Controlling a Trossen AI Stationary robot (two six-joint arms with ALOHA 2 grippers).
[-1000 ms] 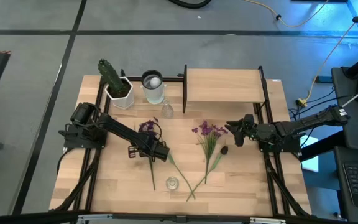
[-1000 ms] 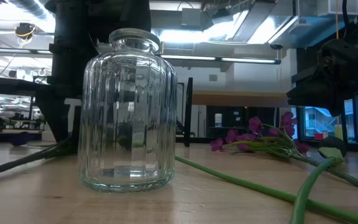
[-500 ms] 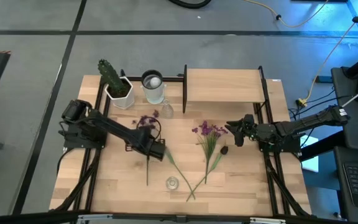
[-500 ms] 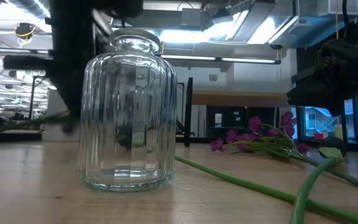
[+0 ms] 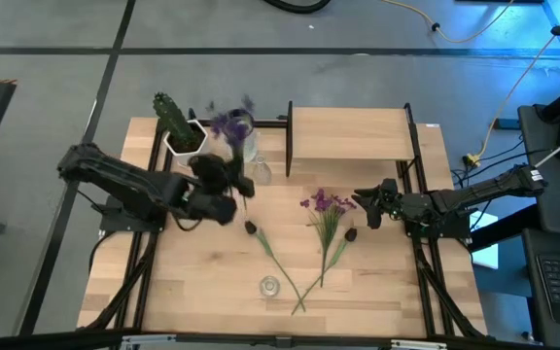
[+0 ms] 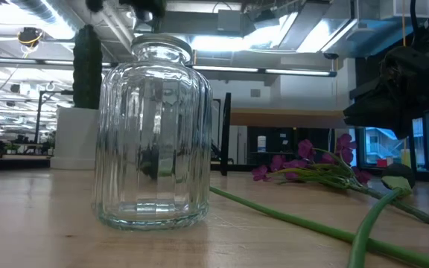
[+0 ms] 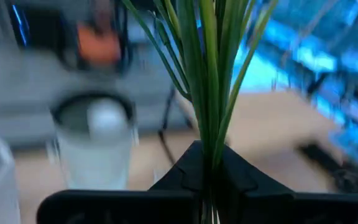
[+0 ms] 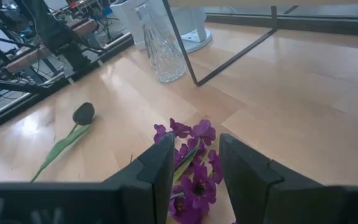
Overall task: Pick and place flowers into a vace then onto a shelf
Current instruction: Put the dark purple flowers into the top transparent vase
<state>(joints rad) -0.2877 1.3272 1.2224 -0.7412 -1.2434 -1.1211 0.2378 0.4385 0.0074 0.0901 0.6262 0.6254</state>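
High view: left gripper (image 5: 229, 185) holding the violet bunch (image 5: 229, 124) aloft near the cactus (image 5: 173, 118), beside the shelf (image 5: 348, 132). Pink bunch (image 5: 327, 204) lying on the surface (image 5: 387, 262) by the right gripper (image 5: 366, 207).

Left wrist: fingers (image 7: 185, 168) gripping green stems (image 7: 210, 81).

Right wrist: fingers (image 8: 157, 171) standing apart, straddling pink blooms (image 8: 194, 168).

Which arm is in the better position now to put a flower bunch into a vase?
The left. Its gripper already holds the darker bunch by the stems, lifted near the vases. The right gripper is open above the pinker bunch, which lies on the table.
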